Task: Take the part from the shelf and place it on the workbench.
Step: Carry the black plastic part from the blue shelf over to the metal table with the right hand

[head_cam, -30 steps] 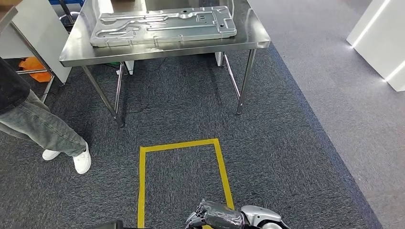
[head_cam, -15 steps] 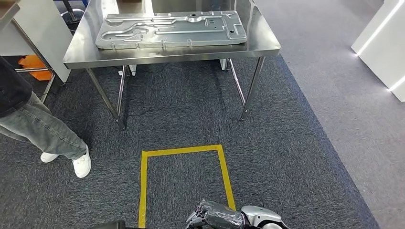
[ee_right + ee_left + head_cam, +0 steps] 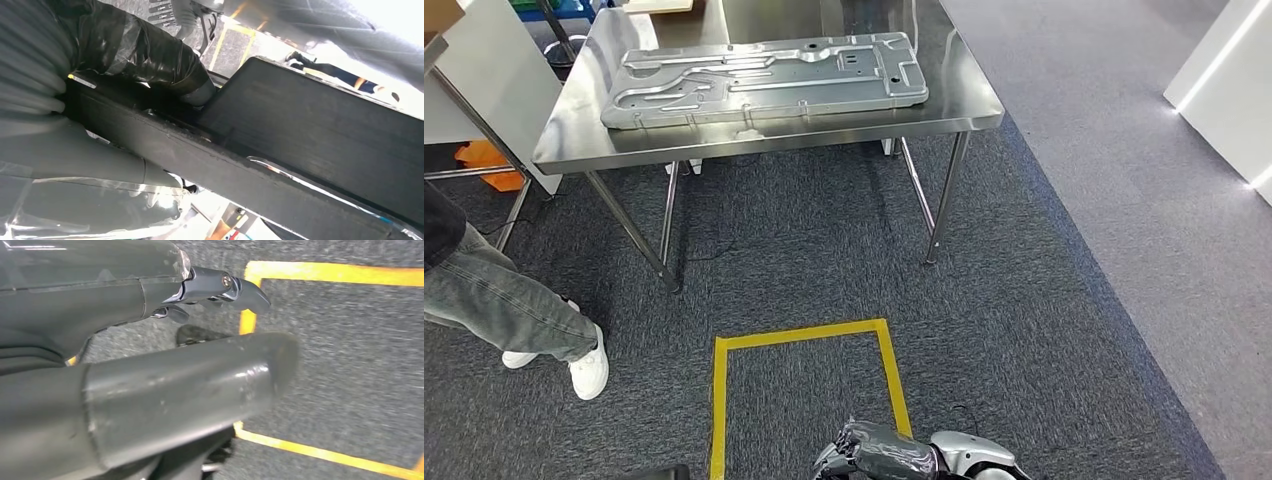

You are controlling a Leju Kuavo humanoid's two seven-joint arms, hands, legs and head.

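At the bottom edge, head view: the right robot hand [image 3: 879,455] sits low and close to the body, dark fingers curled, its silver wrist just behind it; what it holds is cut off by the frame.
Right wrist view: the same robot hand is clamped on the part [image 3: 320,135], a dark flat slab. Dark taped fingers [image 3: 145,50] press on one face and the grey thumb [image 3: 75,155] lies under the other.
Part location: in the right robot hand, well apart from the counter [image 3: 774,132].
Left wrist view: the left robot hand [image 3: 165,380] hangs over the carpet. The thick thumb is blurred across the foreground and the darker fingers [image 3: 240,287] reach out above it. A dark shape sits between them, but the hand is open and holds nothing.
Counter, head view: a steel top on thin legs, ahead of the robot, carrying a large stamped metal plate [image 3: 764,78] lying flat along its length.
Floor: grey carpet [image 3: 1024,330] with a yellow tape outline [image 3: 804,333] between robot and counter; the left wrist view catches the same tape up close.
Left of the counter: a person's leg [image 3: 504,300] in grey jeans and a white shoe [image 3: 589,368] beside the tape outline.
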